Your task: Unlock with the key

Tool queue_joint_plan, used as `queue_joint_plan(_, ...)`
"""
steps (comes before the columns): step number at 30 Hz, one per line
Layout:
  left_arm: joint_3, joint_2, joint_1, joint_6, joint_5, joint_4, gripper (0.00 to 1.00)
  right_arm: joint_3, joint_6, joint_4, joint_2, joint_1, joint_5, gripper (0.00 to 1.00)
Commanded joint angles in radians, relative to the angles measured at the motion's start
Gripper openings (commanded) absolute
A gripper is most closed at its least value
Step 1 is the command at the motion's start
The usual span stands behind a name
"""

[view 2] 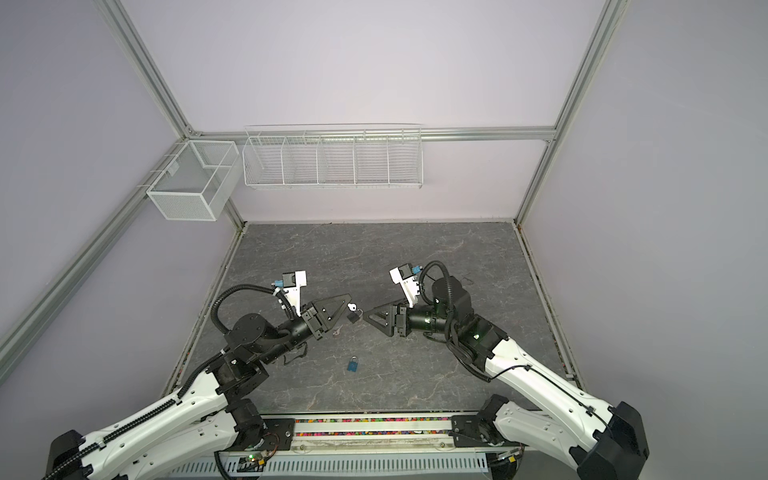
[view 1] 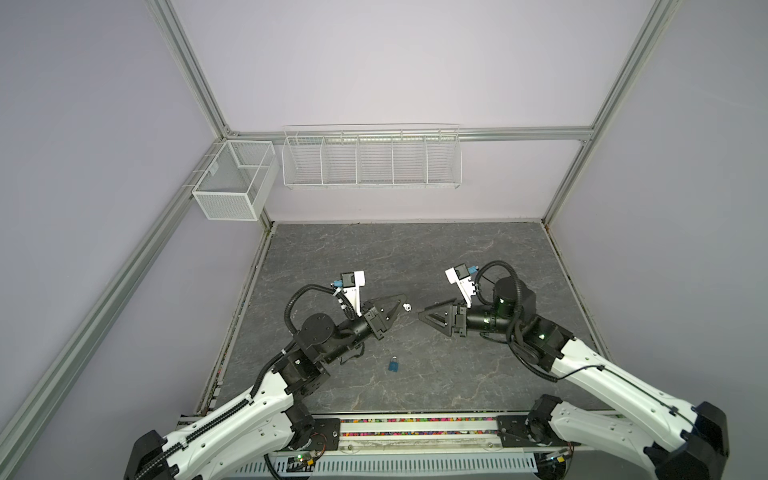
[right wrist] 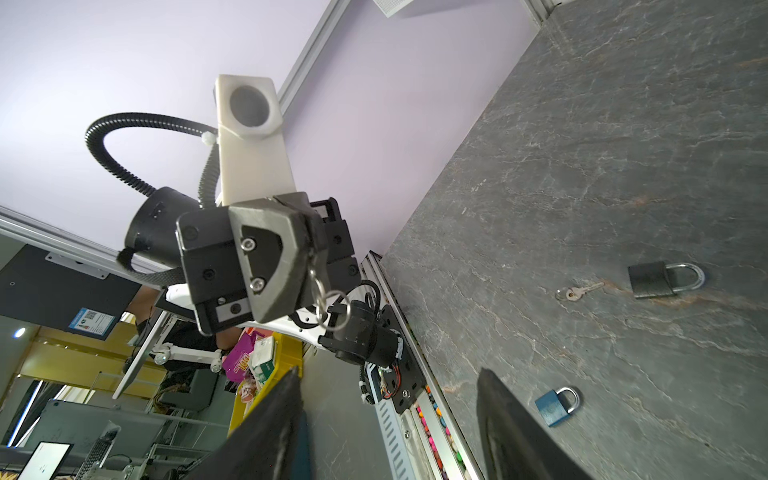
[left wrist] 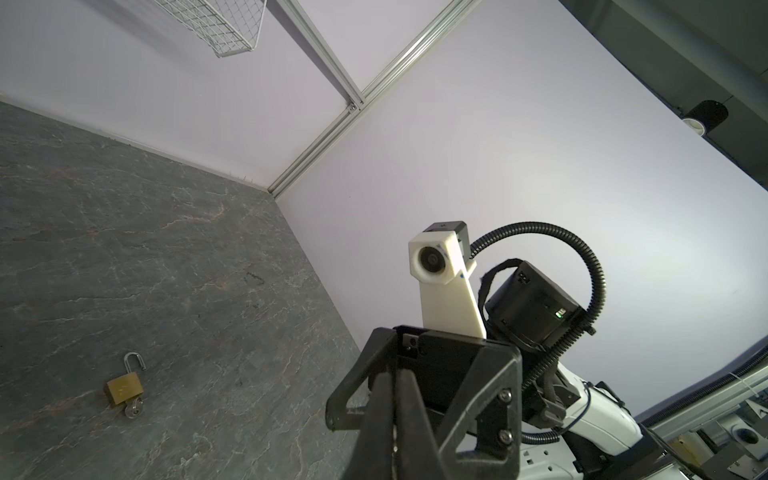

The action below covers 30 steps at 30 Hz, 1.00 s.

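Three padlocks, one loose key (right wrist: pixel 577 293)
Blue padlock (right wrist: pixel 555 405), black padlock (right wrist: pixel 652 279), brass padlock (left wrist: pixel 124 386); my left end effector (view 1: pixel 402 298) clamps a key ring (view 1: pixel 407 307), right end effector (right wrist: pixel 388 374) spread, empty.

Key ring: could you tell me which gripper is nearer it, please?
Left. The left gripper holds the key ring; the right gripper, open, faces it across a gap.

Blue padlock (view 1: pixel 393 366); brass padlock (left wrist: pixel 124 388)
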Motion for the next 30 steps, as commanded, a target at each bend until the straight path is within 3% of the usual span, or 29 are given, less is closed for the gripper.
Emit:
queue_joint_plan(1,0.047,0.024,-0.001,-0.008,0.026,0.053,0.0,0.023,0.03,0.108,0.013,0.006,-0.032,0.66)
queue_joint_plan(16,0.081,0.104,-0.001,-0.007,0.043,0.118,0.0,0.031,0.137,0.302,0.087,0.012,-0.038,0.43)
queue_joint_plan(30,0.068,0.117,-0.001,-0.025,0.035,0.141,0.0,-0.018,0.16,0.337,0.066,0.019,-0.007,0.32)
